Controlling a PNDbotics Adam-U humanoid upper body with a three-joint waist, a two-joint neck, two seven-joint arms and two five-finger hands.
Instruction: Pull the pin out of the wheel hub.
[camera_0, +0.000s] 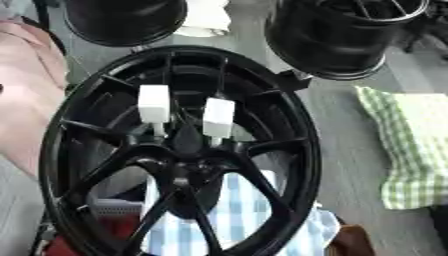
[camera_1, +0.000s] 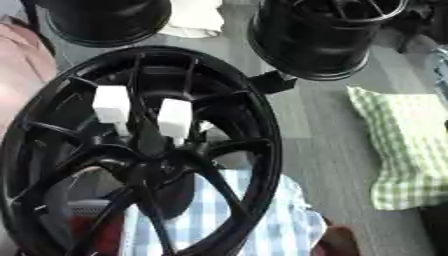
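Observation:
A large black spoked wheel hub (camera_0: 105, 90) stands tilted in the middle of both views. Two pins with white block-shaped heads stick out of it just above the centre: one on the left (camera_0: 153, 102) and one on the right (camera_0: 218, 116). A thin metal shank runs from each head down into the hub near the centre cap (camera_0: 185, 142). The two pins stand side by side, a small gap apart. Neither of my hands shows in either view.
Two more black wheels stand behind, at back left (camera_0: 122, 20) and back right (camera_0: 337, 35). A green checked cloth (camera_0: 411, 150) lies on the right. Under the hub is a blue checked cloth (camera_0: 236, 210). Pink fabric (camera_0: 26, 90) lies on the left, and a brown rounded thing (camera_0: 350, 242) shows at the bottom.

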